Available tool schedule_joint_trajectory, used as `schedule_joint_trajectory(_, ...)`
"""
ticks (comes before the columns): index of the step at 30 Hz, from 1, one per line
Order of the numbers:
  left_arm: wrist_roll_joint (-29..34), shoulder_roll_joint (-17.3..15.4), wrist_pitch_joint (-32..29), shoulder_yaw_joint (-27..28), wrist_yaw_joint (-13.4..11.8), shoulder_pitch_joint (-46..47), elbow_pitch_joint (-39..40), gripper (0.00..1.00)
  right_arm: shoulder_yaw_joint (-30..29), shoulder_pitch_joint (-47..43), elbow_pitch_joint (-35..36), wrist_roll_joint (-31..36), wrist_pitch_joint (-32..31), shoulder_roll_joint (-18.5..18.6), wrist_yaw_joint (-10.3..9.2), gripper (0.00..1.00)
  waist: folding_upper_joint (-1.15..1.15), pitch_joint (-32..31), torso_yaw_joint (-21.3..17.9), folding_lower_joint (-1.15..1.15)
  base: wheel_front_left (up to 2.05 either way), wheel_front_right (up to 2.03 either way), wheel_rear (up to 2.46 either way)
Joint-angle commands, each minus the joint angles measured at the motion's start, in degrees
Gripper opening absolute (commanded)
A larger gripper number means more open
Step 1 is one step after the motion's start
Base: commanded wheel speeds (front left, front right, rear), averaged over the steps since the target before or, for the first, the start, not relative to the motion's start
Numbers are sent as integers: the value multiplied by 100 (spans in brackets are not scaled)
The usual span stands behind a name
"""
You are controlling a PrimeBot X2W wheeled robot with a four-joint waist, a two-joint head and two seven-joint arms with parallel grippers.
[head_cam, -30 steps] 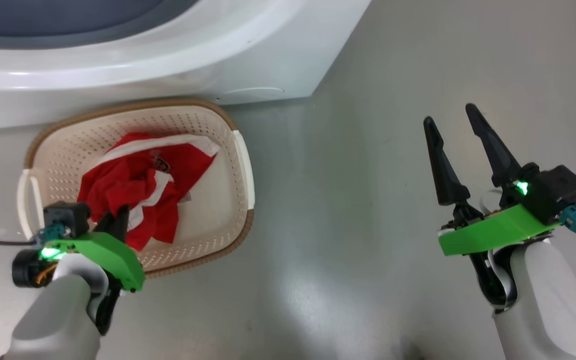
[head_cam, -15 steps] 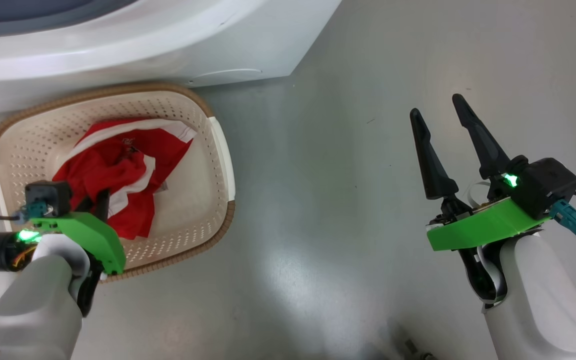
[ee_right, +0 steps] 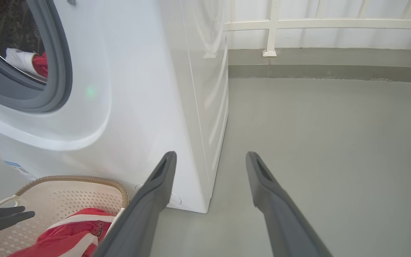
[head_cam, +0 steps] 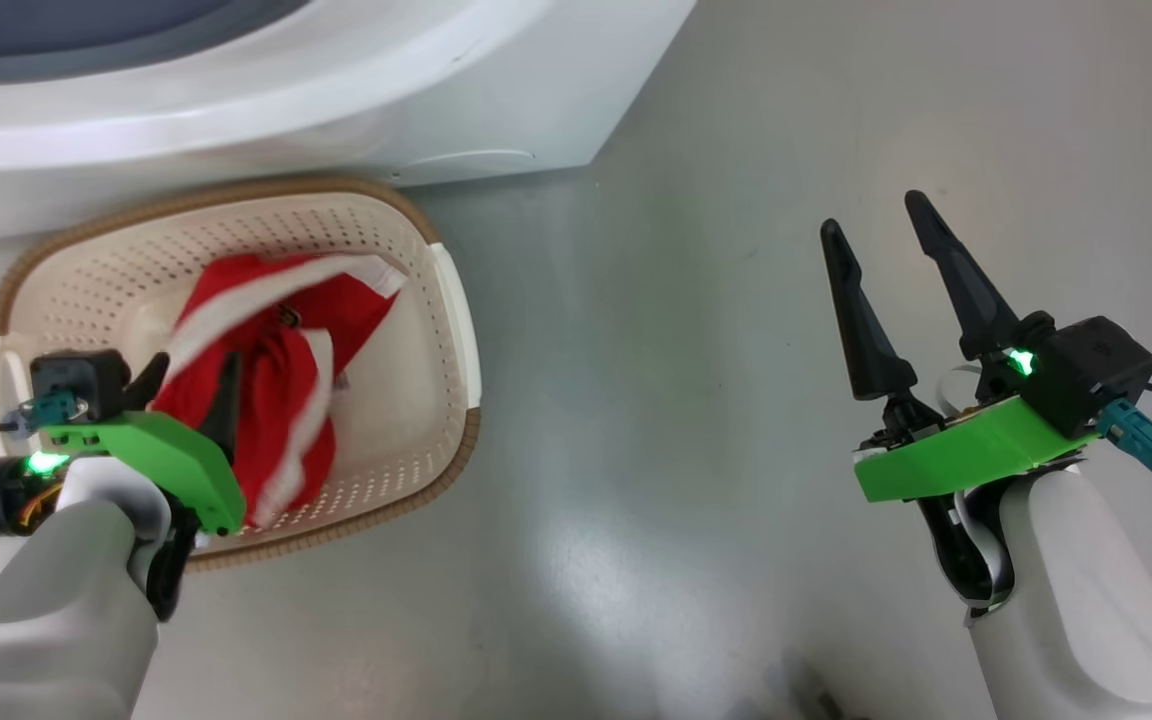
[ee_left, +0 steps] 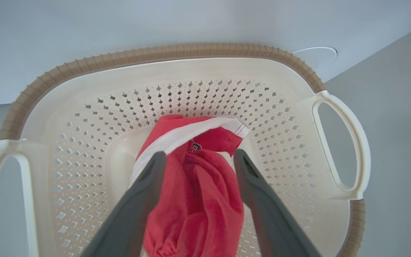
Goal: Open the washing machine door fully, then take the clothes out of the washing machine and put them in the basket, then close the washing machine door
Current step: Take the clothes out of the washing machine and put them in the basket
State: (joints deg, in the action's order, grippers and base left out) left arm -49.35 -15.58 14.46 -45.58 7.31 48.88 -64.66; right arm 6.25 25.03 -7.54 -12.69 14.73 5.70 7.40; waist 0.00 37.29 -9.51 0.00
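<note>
One basket in play, cream with a brown rim, sitting on the grey floor just in front of the washing machine. The clothes are down inside it, a bright red bundle with white stripes bunched toward the middle. Over it hangs the left gripper, and the left wrist view has it clearly: its fingers stand wide apart, red fabric rising between them, not pinched. Whether the cloth brushes their inner faces, I cannot tell. Across the way the right gripper hovers over bare floor, well apart from the basket, fingers spread just as wide and holding nothing.

Second container now, the drum. The right wrist view shows the grey gasket ringing the opening, and inside sits a scrap of red and white fabric. It is cut off by the gasket, so its shape is hard to read.

Hidden bits: from the head view the left arm's green mount covers part of the basket's near rim and the bundle's lower edge. The bundle is too crumpled to say how many garments are in it. A blue label low on the machine shows, its print too small to read.

The count: one basket with two white handles, one machine, two grippers, four fingers, one bundle in the basket, one scrap in the drum.
</note>
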Motion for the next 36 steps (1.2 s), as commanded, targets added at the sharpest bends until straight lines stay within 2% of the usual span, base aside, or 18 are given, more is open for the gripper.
schedule_joint_trajectory(1,-38,-216,53,122,17,7,72,100,72,-101,99,36,27,-2,9,100,0,-75,54,0,0,0,0)
schedule_joint_trajectory(7,-24,-259,53,373,17,-81,322,100,45,-159,39,23,27,57,9,100,0,-295,163,0,0,0,0)
schedule_joint_trajectory(14,309,-296,53,1062,17,-354,776,100,30,-266,-20,-11,27,167,9,100,0,-666,300,0,0,0,0)
schedule_joint_trajectory(28,1635,-94,53,2756,18,-1256,1954,100,-9,-625,-131,-113,27,356,9,100,0,-1460,478,0,0,0,0)
schedule_joint_trajectory(36,2282,125,53,3445,18,-1815,2755,100,-54,-931,-173,-182,27,441,9,100,0,-1932,547,0,0,0,0)
